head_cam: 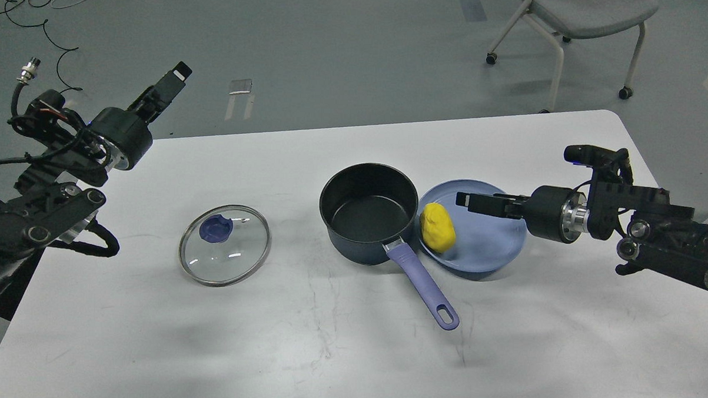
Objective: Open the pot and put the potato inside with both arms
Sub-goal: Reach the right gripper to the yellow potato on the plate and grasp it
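On a white table (325, 351) in a grey-floored room: pot (368, 214) uncovered, lid (225, 245) lying left, potato (438, 227) on the plate (494, 245) just left of the nearer right gripper (469, 200), empty, finger spacing unclear; left gripper (172, 83) raised, well apart, likewise unclear.
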Controlling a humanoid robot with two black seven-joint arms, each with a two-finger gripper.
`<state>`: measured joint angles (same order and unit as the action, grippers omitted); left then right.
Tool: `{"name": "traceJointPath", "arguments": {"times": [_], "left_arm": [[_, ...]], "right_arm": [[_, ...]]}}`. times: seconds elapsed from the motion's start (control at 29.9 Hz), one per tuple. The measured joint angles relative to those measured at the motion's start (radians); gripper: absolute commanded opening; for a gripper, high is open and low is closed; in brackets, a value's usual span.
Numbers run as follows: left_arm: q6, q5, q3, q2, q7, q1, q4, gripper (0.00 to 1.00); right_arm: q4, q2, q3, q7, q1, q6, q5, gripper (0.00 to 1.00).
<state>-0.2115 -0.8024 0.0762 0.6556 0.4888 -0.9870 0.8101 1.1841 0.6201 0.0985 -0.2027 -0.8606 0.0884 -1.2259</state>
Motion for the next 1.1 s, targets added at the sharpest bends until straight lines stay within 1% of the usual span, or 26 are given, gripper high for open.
{"name": "traceJointPath", "arguments": {"times": [0.23,0.43,0.47,0.5,1.1], "left_arm": [[0.001,0.006,-0.006,0.004,0.0,0.007,0.0,0.98],[-0.001,0.006,-0.006,0.006,0.0,0.012,0.0,0.98],[-0.001,0.006,-0.006,0.008,0.0,0.012,0.0,0.98],[-0.001,0.006,-0.006,0.012,0.0,0.013,0.0,0.98],[-0.003,0.007,-0.009,0.024,0.0,0.033,0.0,0.98]], "right_arm": [[-0.01,-0.016,-0.084,0.0,-0.053,-0.002,-0.038,0.98],[-0.035,-0.083,-0.14,0.0,-0.087,-0.003,-0.041,0.97],[-0.041,-0.089,-0.151,0.0,-0.095,-0.003,-0.041,0.95],[-0.044,-0.093,-0.16,0.0,-0.102,-0.003,-0.041,0.94],[-0.12,-0.183,-0.277,0.0,-0.18,-0.003,-0.041,0.93]]}}
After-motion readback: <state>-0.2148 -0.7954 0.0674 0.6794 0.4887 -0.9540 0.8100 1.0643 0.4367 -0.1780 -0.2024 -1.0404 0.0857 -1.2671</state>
